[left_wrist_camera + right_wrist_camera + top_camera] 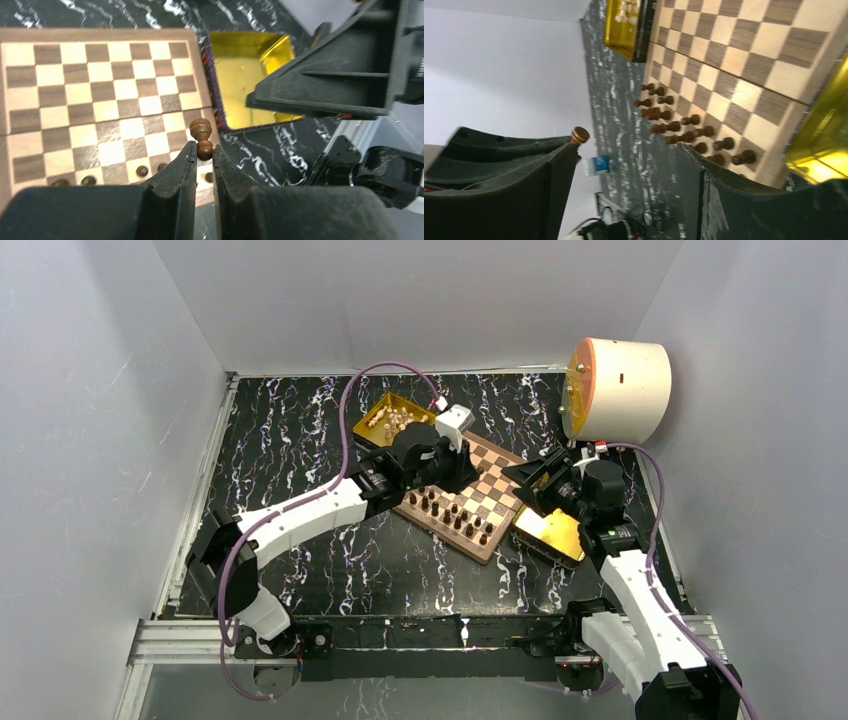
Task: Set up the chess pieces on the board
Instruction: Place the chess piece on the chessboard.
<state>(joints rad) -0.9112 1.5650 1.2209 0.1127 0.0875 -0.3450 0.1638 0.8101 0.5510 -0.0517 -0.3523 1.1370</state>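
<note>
Left wrist view showed the left gripper clamped on a dark chess piece at the edge of the board beside the gold tray; the right gripper stood open.

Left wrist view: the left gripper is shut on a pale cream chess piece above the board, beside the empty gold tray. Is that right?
No: the left wrist view shows the left gripper shut on a dark brown chess piece, not cream, above the board beside the empty gold tray.
</note>
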